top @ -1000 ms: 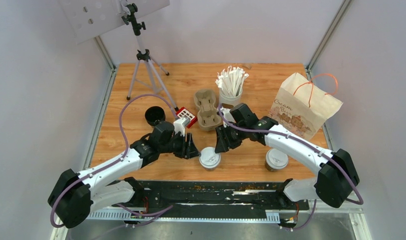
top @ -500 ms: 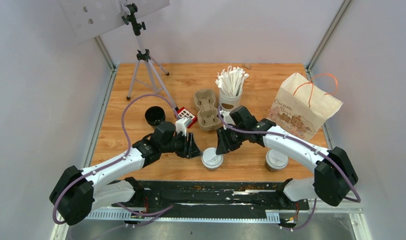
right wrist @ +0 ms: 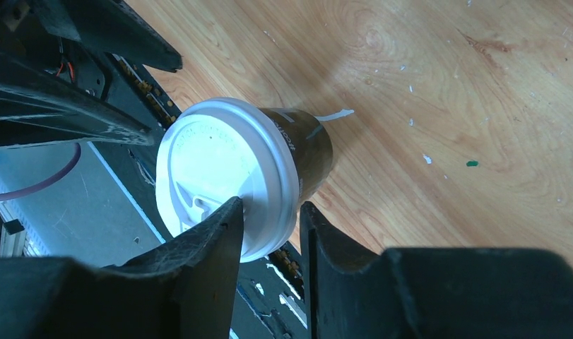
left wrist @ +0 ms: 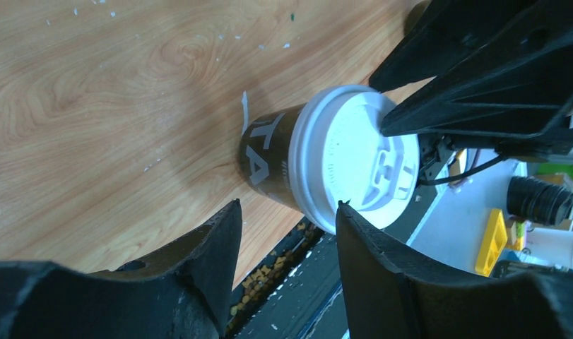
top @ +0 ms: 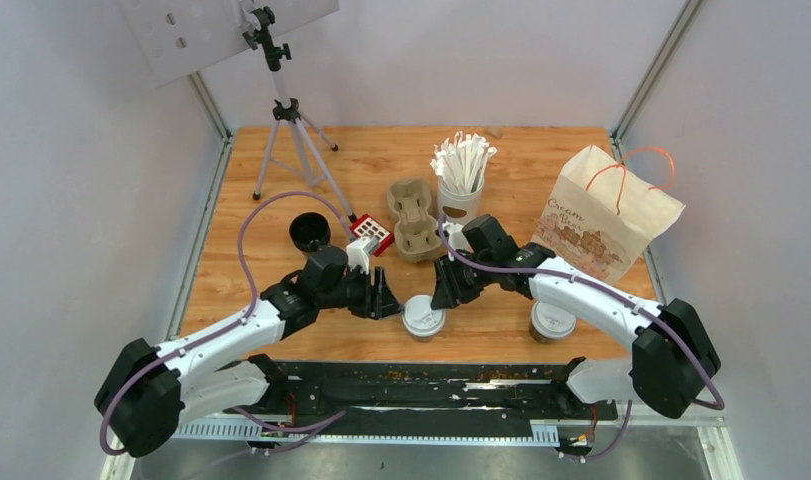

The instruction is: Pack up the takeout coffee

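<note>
Nudged both hands a little closer around one takeout cup (top: 422,318) since a second ago, and drew the right hand (right wrist: 270,205) narrower. Left the cup itself almost where it stood.

Holding the left hand (left wrist: 287,206) with fingers (left wrist: 198,261) well apart, clamped on nothing. Cup straight ahead of those tips and just beyond them, upright on the worktop (top: 541,160), with its brown wall and white lid (left wrist: 354,159) filling the gap.

Holding the right hand apart too, but by a gap narrower than the lid, with the lid rim right at its tips. Cannot tell whether a tip touches the lid. From the left wrist, looks as if one black tip overlaps the lid's far edge.

Facing each other across the cup, then: just right of the left hand, just left of the right hand, about equally near to both. Long axis vertical, both hands coming at it from the side. Judging the left hand better set for a grasp round the wall, being wider; both hands too narrow for the body as set.

Second takeout cup (top: 552,320) upright to the right of the right hand, beside its forearm, untouched. Pulp tray (top: 411,220) beyond both hands, empty. Paper bag (top: 606,215) beyond and right of the right hand. Nothing packed yet.
</note>
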Available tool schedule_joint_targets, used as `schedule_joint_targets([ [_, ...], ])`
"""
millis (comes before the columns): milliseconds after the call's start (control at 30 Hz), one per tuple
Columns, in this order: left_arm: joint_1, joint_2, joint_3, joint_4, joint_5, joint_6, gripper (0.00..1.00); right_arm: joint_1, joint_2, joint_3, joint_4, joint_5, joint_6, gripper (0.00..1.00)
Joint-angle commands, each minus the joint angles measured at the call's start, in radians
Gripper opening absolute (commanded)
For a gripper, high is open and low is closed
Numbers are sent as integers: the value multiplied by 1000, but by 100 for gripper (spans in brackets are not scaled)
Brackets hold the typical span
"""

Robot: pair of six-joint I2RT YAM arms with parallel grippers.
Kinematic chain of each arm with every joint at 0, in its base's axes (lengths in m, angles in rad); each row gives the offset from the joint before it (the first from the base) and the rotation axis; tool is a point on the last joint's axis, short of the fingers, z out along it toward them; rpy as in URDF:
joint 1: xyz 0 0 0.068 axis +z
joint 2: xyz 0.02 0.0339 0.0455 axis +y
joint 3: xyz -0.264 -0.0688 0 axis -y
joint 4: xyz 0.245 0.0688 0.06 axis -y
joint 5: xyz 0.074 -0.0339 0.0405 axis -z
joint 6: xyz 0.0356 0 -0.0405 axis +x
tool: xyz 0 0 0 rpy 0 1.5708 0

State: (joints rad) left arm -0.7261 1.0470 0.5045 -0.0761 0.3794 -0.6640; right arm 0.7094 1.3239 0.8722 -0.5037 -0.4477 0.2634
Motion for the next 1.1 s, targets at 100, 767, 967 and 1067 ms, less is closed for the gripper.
schedule_joint_targets([
  [100, -6, -67, 14, 71, -39, -78, 63, -5, -24, -14, 36, -12, -19, 36],
  [767, -59, 118, 54, 56, -42, 9, 55, -7, -49, 28, -4, 12, 2, 47],
  [967, -84, 124, 69, 15, -81, 27, 54, -5, -93, 62, -59, 37, 49, 57],
  [1067, -89, 127, 72, 12, -86, 29, 54, -5, -115, 84, -122, 64, 72, 62],
])
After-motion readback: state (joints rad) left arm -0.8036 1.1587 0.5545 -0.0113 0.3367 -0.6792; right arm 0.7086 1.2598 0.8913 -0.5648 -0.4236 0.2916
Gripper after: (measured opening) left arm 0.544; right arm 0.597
